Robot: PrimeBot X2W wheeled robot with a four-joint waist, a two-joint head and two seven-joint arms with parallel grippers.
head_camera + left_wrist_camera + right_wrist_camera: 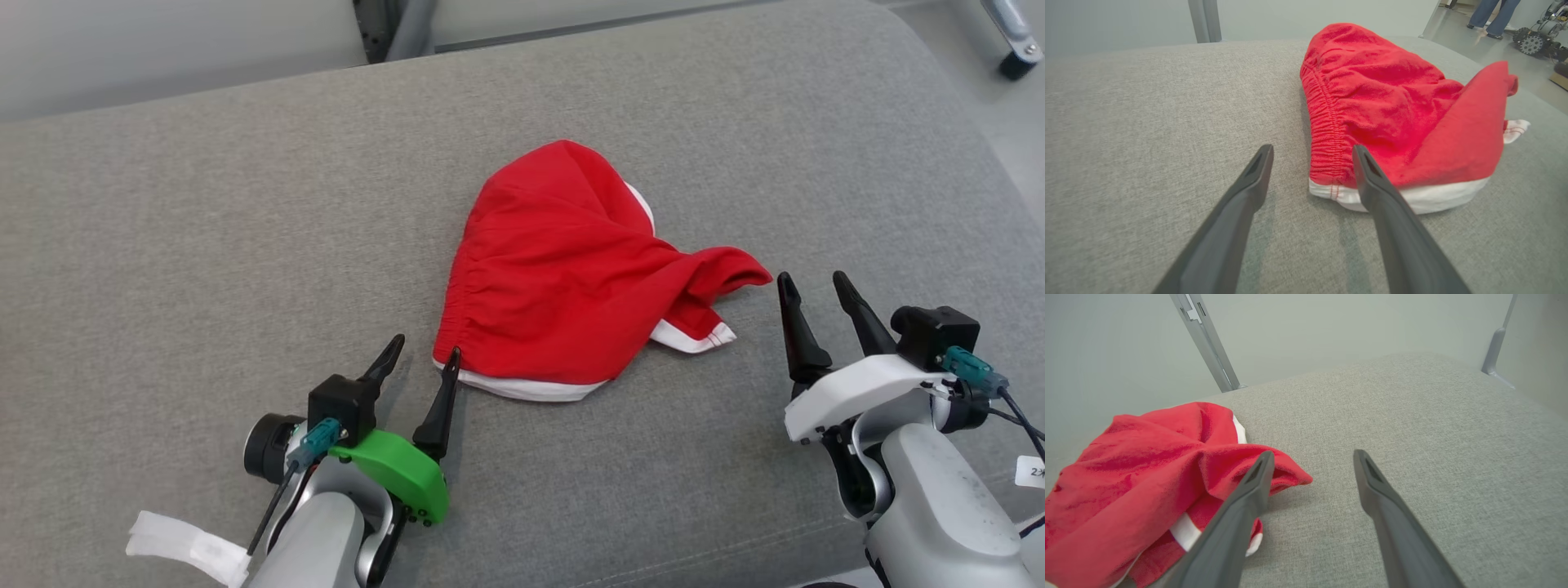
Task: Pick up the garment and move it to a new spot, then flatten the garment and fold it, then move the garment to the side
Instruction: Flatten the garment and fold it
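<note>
**Operator:** Where is my garment?

**Spotter:** Your red garment [563,269], white at the hems, lies crumpled near the middle of the grey upholstered surface [204,245]. One red flap sticks out toward your right side.

**Operator:** And my left pincer?

**Spotter:** Your left pincer [426,346] is spread wide with nothing in it. It sits low over the surface at the garment's near corner, by the gathered waistband. In the left wrist view one finger [1374,183] crosses the white hem, but you can't tell from here whether it touches.

**Operator:** The right one?

**Spotter:** Your right pincer [813,278] is also spread wide and empty. It stands just beside the tip of that flap. In the right wrist view one finger [1251,490] is in front of the red fold and the other is over bare grey fabric.
</note>
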